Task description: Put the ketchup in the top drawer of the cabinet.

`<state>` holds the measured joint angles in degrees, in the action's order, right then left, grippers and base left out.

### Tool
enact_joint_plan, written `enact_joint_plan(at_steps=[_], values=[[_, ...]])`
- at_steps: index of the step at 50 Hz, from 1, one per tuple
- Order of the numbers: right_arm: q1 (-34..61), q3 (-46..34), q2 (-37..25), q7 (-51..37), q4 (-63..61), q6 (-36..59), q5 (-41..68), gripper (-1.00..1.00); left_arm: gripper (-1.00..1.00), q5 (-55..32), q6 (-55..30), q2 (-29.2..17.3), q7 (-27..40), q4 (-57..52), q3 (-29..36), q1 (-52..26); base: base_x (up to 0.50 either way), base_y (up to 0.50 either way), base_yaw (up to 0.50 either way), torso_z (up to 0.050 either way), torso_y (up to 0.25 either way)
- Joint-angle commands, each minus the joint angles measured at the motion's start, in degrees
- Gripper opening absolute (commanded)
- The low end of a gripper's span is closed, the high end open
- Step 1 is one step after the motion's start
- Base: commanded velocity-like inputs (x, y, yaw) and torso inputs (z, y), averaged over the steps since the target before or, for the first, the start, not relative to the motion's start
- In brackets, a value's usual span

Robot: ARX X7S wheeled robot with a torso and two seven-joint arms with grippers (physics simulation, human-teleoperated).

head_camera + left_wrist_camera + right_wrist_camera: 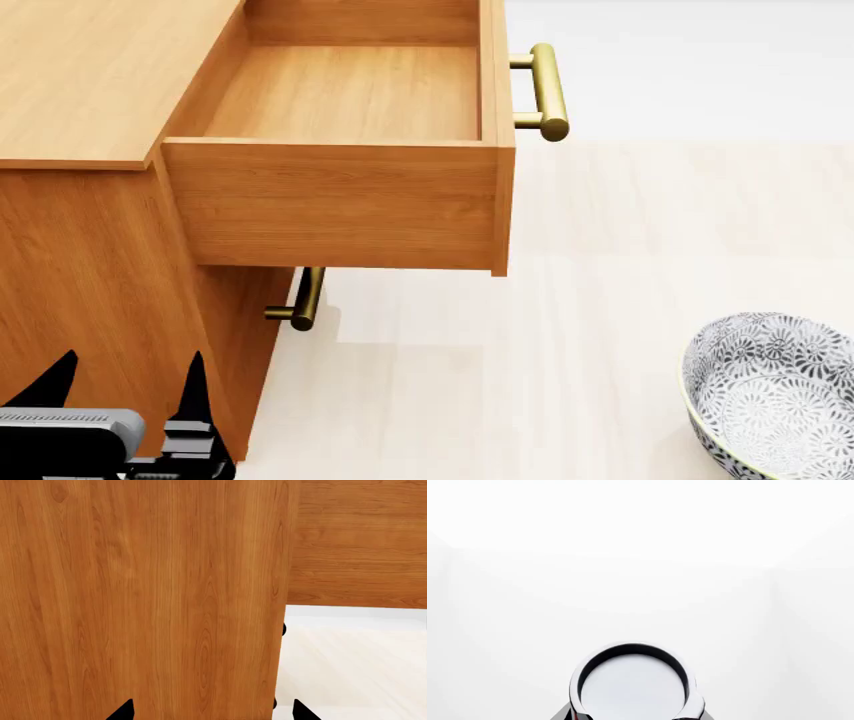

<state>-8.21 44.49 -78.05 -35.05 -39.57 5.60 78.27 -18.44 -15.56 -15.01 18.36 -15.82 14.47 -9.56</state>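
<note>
No lettering can be read anywhere; of the ketchup [632, 685] I see only its silver top and rim with a sliver of red, pressed between my right gripper [634, 716] fingers against blank white. The top drawer [350, 90] stands pulled out of the cabinet [80, 80], its interior bare. My left gripper [127, 385] tips are spread beside the cabinet's side, and pale floor [561, 330] lies open between the cabinet and the patterned bowl [774, 400].

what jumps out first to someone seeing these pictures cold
The orange-brown wooden top drawer stands pulled far out of the big wood-grain cabinet, empty inside, its brass bar handle pointing toward the pale floor. At the head view's lower right sits a patterned grey-white bowl. In the right wrist view, the silver-topped ketchup can fills the foreground against blank white.
</note>
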Motion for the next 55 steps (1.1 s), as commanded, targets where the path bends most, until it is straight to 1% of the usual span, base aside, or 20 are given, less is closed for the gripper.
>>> enact_joint_plan(at_steps=[1, 4, 5, 6, 7, 8, 9, 10, 12, 13, 14, 20, 28, 36, 46, 55], values=[[-0.3, -9.8, -11.9, -3.4, 5.1, -12.3, 0.6, -1.0, 1.0, -0.4, 0.5, -0.1, 0.1, 0.3, 0.0, 0.1, 0.0, 0.0, 0.0, 0.0, 0.0], [-0.1, -9.8, -11.9, -2.6, 5.3, -12.1, 1.2, -1.0, 1.0, -0.5, 0.4, -0.3, 0.2, 0.0, 0.1, 0.2, 0.0, 0.0, 0.0, 0.0, 0.0], [8.5, -18.4, -3.3, 0.0, 5.2, -3.5, -2.1, -1.0, 1.0, -0.6, 0.5, -0.3, 0.2, -0.1, 0.1, 0.2, 0.0, 0.0, 0.0, 0.0, 0.0], [17.1, -27.0, 5.2, 8.6, 4.6, 5.1, -10.7, -1.0, 1.0, -0.6, 0.5, -0.3, 0.2, 0.0, 0.0, 0.2, 0.0, 0.0, 0.0, 0.0, 0.0], [25.7, -31.3, 13.8, 12.3, 4.8, 13.7, -17.7, -1.0, 1.0, -0.7, 0.5, -0.3, 0.2, 0.0, 0.1, 0.2, 0.0, 0.0, 0.0, 0.0, 0.0], [34.3, -32.8, 22.4, 9.8, 4.5, 22.2, -15.1, -1.0, 1.0, -0.7, 0.5, -0.3, 0.3, -0.1, 0.1, 0.3, 0.0, 0.0, 0.0, 0.0, 0.0], [34.3, -32.8, 22.4, 9.8, 4.5, 22.2, -15.1, -1.0, 1.0, -0.7, 0.5, -0.3, 0.3, -0.1, 0.1, 0.3, 0.0, 0.0, 0.0, 0.0, 0.0], [42.9, -34.3, 31.0, 9.9, 5.2, 30.8, -15.7, -1.0, 1.0, -0.7, 0.6, -0.4, 0.3, -0.1, 0.1, 0.3, 0.0, 0.0, 0.0, 0.0, 0.0], [60.1, -36.9, 33.3, 10.7, 6.8, 48.0, -17.5, -1.0, 1.0, -0.7, 0.8, -0.3, 0.3, 0.2, 0.2, 0.2, 0.0, 0.0, 0.0, 0.0, 0.0], [68.7, -37.6, 33.6, 10.9, 7.3, 48.9, -18.0, -1.0, 1.0, -0.7, 0.7, -0.4, 0.3, 0.1, 0.2, 0.2, 0.0, 0.0, 0.0, 0.0, 0.0], [74.0, -38.3, 33.9, 11.2, 7.8, 48.7, -18.6, -1.0, 1.0, -0.8, 0.7, -0.4, 0.4, 0.1, 0.2, 0.2, 0.0, 0.0, 0.0, 0.0, 0.0], [78.6, -45.9, 38.4, 14.2, 14.2, 46.3, -24.2, -1.0, 1.0, -0.8, 0.9, -0.4, 0.4, 0.3, 0.4, 0.1, 0.0, 0.0, 0.0, 0.0, 0.0], [83.1, -52.0, 42.3, 17.1, 20.0, 44.3, -28.5, -1.0, 1.0, -1.0, 1.1, -0.6, 0.6, 0.0, 0.5, 0.4, 0.0, 0.0, 0.0, 0.0, 0.001], [87.8, -58.5, 46.6, 20.9, 28.8, 41.3, -33.9, -1.0, 1.0, -1.2, 0.9, -0.9, 0.9, -0.5, 0.5, 0.6, 0.0, 0.0, 0.0, 0.0, 0.0], [90.7, -63.6, 50.9, 24.5, 37.0, 38.2, -37.7, -1.0, 1.0, -1.5, 1.3, -1.2, 1.1, -0.5, 0.4, 0.9, 0.0, 0.0, 0.0, 0.0, 0.0], [94.2, -66.4, 54.0, 27.6, 44.8, 36.4, -39.8, -1.0, 1.0, -1.6, 1.5, -1.2, 1.2, -0.2, 0.6, 0.7, 0.0, 0.0, 0.0, 0.0, 0.0]])
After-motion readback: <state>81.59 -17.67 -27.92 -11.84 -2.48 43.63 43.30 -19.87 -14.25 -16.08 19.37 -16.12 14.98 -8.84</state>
